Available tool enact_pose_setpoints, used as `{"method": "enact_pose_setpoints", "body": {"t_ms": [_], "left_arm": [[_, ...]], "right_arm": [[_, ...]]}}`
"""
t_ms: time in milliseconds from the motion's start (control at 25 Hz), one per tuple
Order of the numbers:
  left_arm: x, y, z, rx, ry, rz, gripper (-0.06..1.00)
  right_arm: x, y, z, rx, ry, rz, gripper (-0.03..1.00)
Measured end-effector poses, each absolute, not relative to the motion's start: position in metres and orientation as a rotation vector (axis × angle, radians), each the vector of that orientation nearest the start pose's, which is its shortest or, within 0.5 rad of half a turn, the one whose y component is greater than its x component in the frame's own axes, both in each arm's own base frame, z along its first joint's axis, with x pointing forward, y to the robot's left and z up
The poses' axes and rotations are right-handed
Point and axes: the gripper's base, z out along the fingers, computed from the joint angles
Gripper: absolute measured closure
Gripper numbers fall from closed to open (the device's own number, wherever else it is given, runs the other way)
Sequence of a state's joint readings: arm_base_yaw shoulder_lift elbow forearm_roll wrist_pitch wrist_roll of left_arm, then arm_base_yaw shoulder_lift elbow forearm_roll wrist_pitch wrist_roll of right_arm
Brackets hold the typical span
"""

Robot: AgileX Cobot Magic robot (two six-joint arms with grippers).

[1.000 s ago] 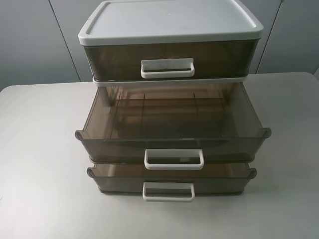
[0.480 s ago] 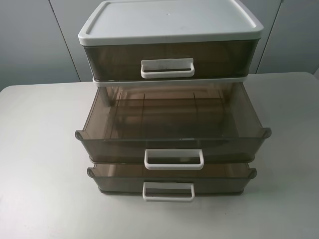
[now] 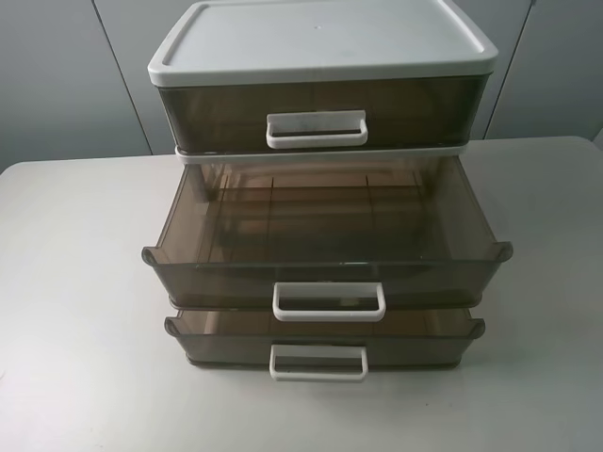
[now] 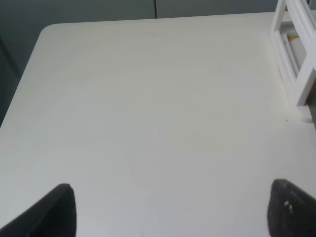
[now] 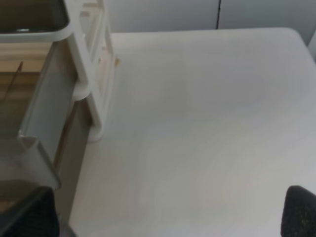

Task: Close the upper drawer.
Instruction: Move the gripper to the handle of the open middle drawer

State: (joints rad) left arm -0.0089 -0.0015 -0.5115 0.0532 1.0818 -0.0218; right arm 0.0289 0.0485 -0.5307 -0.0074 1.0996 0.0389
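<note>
The upper drawer (image 3: 330,250) is the middle one of three smoky-brown drawers. It is pulled far out and looks empty, with its white loop handle (image 3: 329,302) facing the front. Its side wall and front corner show in the right wrist view (image 5: 37,143). Neither gripper shows in the exterior high view. My left gripper (image 4: 173,212) is open over bare table, left of the drawer unit. My right gripper (image 5: 165,217) is open beside the drawer's right side, holding nothing.
The top drawer (image 3: 316,113) under the white lid (image 3: 320,38) is shut. The lowest drawer (image 3: 320,341) sticks out a little. The unit's white frame shows in both wrist views (image 4: 296,54) (image 5: 94,74). The grey table (image 3: 75,282) stretches to both sides.
</note>
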Motion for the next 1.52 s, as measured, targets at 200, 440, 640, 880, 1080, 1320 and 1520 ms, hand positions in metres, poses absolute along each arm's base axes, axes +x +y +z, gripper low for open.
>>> {"method": "enact_pose_setpoints", "body": {"t_ms": [200,440,640,880,1080,1320,1520], "left_arm": [[-0.007,0.004,0.279,-0.017,2.051,0.045,0.20],[-0.007,0.004,0.279,-0.017,2.051,0.045,0.20],[-0.007,0.004,0.279,-0.017,2.051,0.045,0.20],[-0.007,0.004,0.279,-0.017,2.051,0.045,0.20],[-0.007,0.004,0.279,-0.017,2.051,0.045,0.20],[-0.007,0.004,0.279,-0.017,2.051,0.045,0.20],[-0.007,0.004,0.279,-0.017,2.051,0.045,0.20]], "right_arm": [[0.021,0.002,0.332,-0.009,2.142,0.051,0.29],[0.064,0.025,0.373,-0.387,2.150,0.186,0.29],[0.092,0.046,0.367,-0.730,2.164,0.304,0.29],[0.104,0.086,0.351,-1.113,2.168,0.456,0.29],[0.106,0.132,0.331,-1.424,2.145,0.559,0.29],[0.096,0.181,0.302,-1.710,2.121,0.608,0.29],[0.089,0.209,0.274,-1.889,2.149,0.598,0.29]]}}
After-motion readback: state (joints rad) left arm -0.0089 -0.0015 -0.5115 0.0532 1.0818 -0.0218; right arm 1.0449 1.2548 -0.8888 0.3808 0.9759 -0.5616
